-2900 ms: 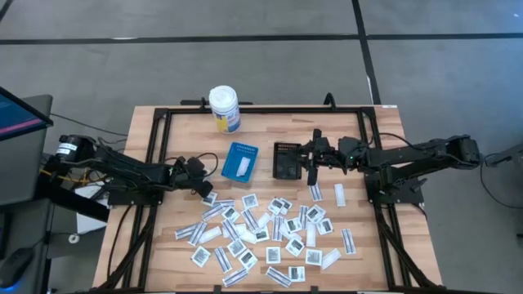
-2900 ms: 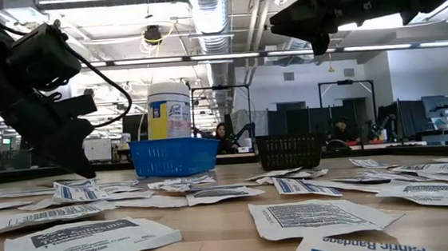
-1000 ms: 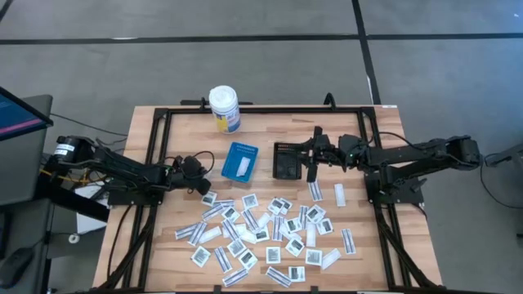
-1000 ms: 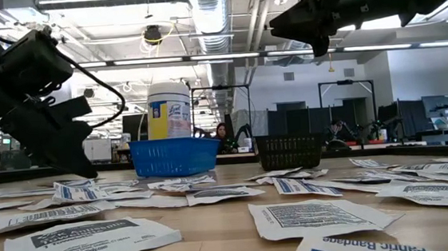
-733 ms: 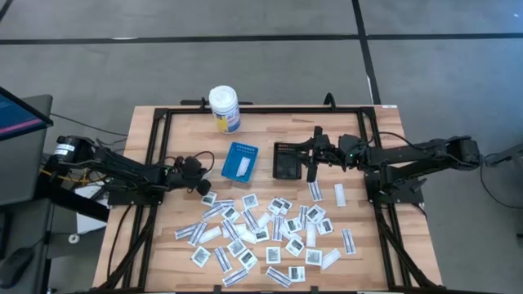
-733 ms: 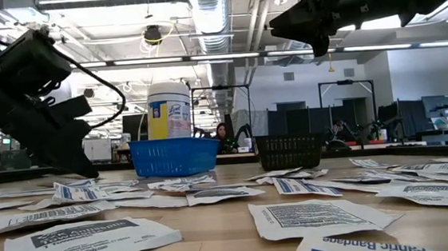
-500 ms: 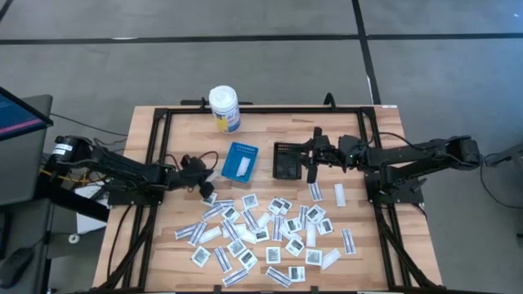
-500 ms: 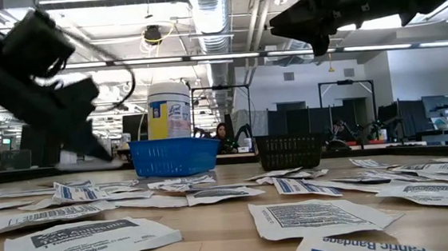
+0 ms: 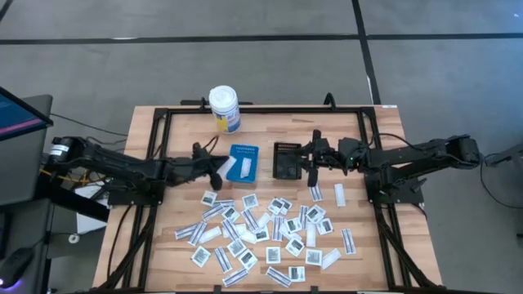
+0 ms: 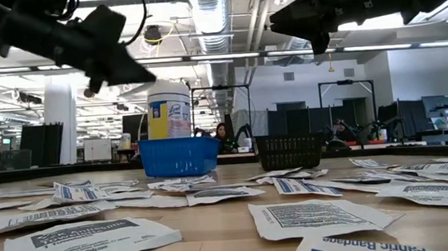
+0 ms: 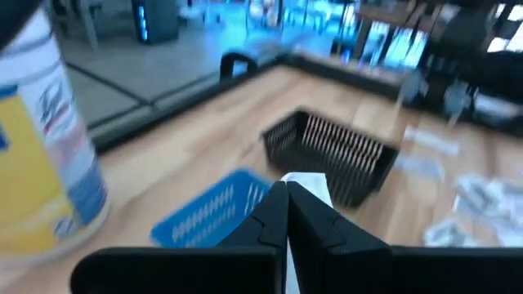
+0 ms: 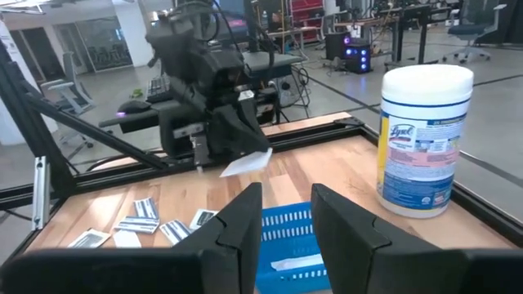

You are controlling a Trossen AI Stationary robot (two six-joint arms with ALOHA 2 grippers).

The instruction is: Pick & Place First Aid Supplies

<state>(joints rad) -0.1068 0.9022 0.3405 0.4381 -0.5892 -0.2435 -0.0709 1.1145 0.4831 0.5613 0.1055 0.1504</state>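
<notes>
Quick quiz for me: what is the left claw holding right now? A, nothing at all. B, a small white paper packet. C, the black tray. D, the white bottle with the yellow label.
B: the left claw is shut on a white packet, carried in the air beside the blue tray, as the right wrist view shows plainly.

Robotics lab in open-plan industrial hall: exposed ceiling ducts, strip lights, rows of desks with monitors, seated person, grey concrete floor, black-framed wooden table.
</notes>
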